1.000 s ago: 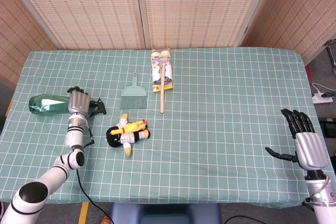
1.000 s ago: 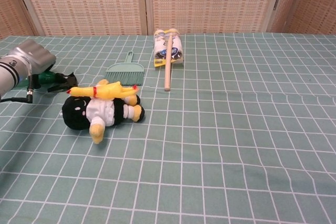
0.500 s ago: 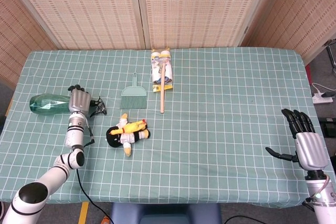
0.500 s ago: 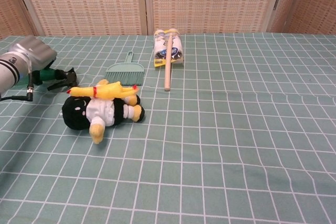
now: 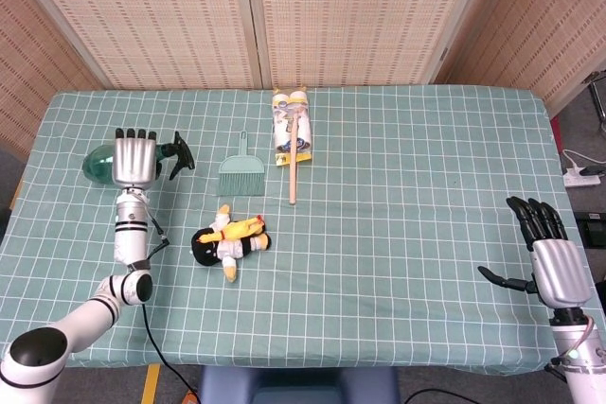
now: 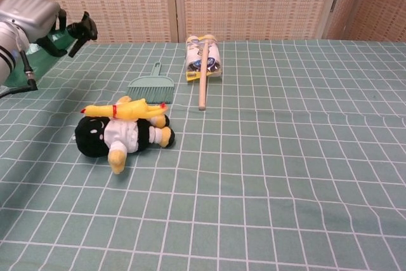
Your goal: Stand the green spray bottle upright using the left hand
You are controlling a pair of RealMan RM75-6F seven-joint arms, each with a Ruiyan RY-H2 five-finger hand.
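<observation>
My left hand (image 5: pixel 133 158) grips the green spray bottle (image 5: pixel 98 163) around its middle and holds it up off the table at the far left. The bottle's green body shows to the left of the hand and its black trigger head (image 5: pixel 177 156) sticks out to the right. In the chest view the left hand (image 6: pixel 28 14) is high at the left edge, with the bottle's black head (image 6: pixel 81 30) tilted up beside it. My right hand (image 5: pixel 554 262) hovers open near the table's front right corner, fingers spread, holding nothing.
A black, white and yellow plush toy (image 5: pixel 230 238) lies right of my left arm. A small green dustpan brush (image 5: pixel 240 173) lies behind it. A wooden stick (image 5: pixel 294 163) lies over a printed package (image 5: pixel 290 134) at the back centre. A green checked cloth (image 5: pixel 407 196) covers the table.
My left hand has risen and moved away from me with the bottle, lifting it off the cloth. The bottle's head now points up and right. The right hand has not moved.
</observation>
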